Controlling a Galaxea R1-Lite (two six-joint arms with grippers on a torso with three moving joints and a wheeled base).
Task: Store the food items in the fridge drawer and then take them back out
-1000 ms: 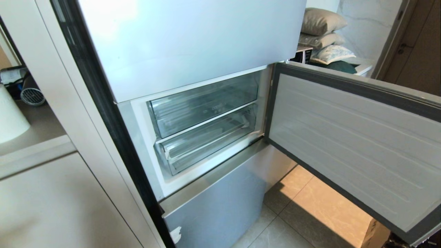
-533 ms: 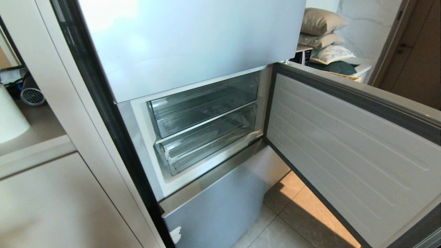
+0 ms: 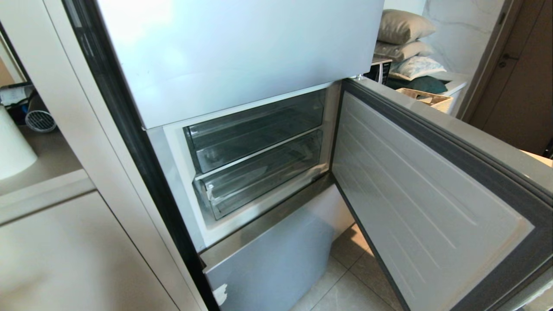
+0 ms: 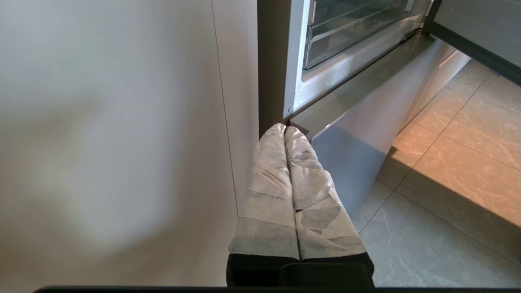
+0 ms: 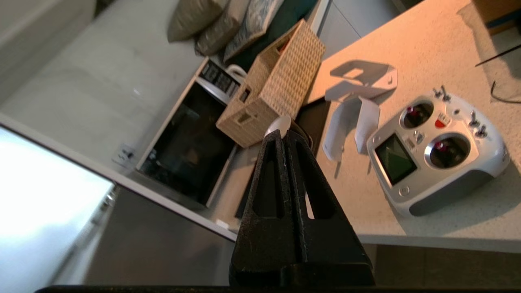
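The fridge drawer [image 3: 259, 177] is the lower clear tray in the open middle compartment. It is pushed in, with white tape at its front left corner, and it also shows in the left wrist view [image 4: 350, 32]. No food items are in view. My left gripper [image 4: 285, 129] is shut and empty, hanging low by the fridge's lower front corner. My right gripper [image 5: 283, 132] is also shut and empty. It is up beside a counter, facing a wicker basket [image 5: 276, 81], and is outside the head view.
The open fridge door [image 3: 423, 181] fills the right side, hinged beside the compartment. A deeper clear bin [image 3: 255, 129] sits above the drawer. On the counter [image 5: 407, 211] lie a remote controller [image 5: 439, 150] and white brackets [image 5: 358, 81], with a microwave [image 5: 187, 150] beside them. A pale cabinet [image 3: 65, 250] stands left.
The fridge door has swung on its hinge, its free edge coming nearer to me and lower in the head view. This uncovers the wicker basket behind it. The drawers have not moved.
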